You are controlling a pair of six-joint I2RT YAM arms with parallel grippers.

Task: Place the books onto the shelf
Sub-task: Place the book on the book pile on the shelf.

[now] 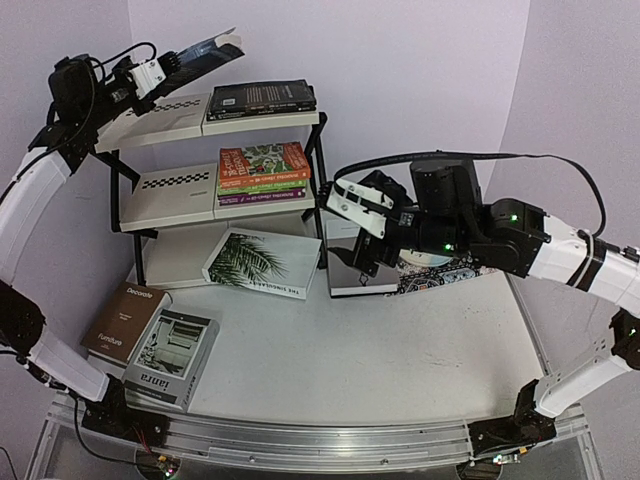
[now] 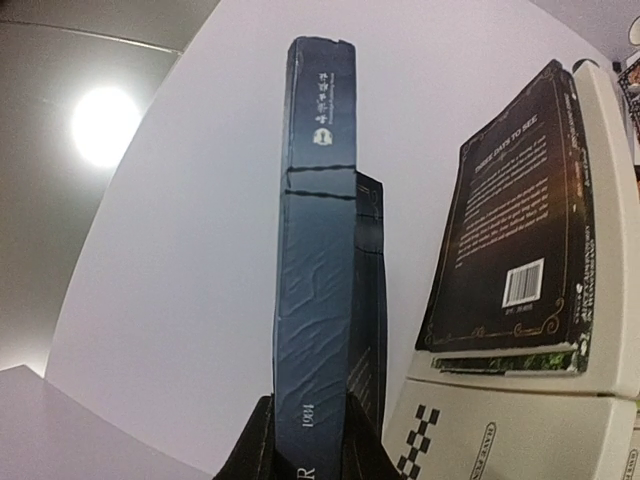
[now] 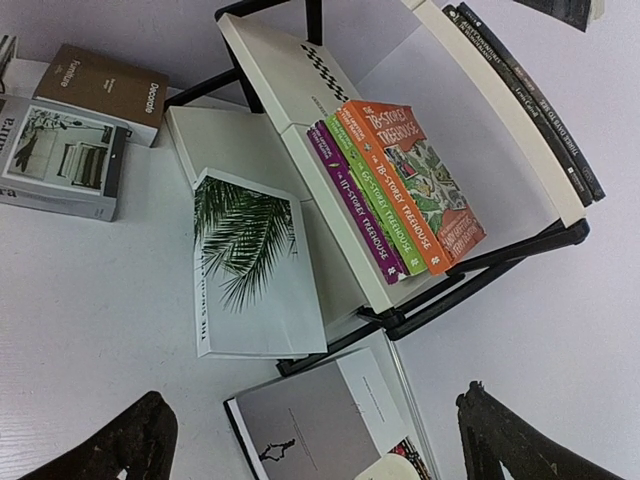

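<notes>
while my left pincer [image 1: 150, 72] grips a dark book [image 1: 205, 50] above the shelf [image 1: 165, 120], right pincer [image 1: 358, 212] open, several books [image 1: 125, 320] lie unshelved.

table [image 1: 380, 340]: brown book [image 1: 122, 320], grey book [image 1: 175, 358] | shelf [image 1: 165, 185]: dark novels [image 1: 262, 97] top, Treehouse stack [image 1: 263, 172] middle

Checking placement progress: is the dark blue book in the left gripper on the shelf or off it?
Off it. The left gripper holds the dark blue book in the air above the top tier of the shelf.
</notes>
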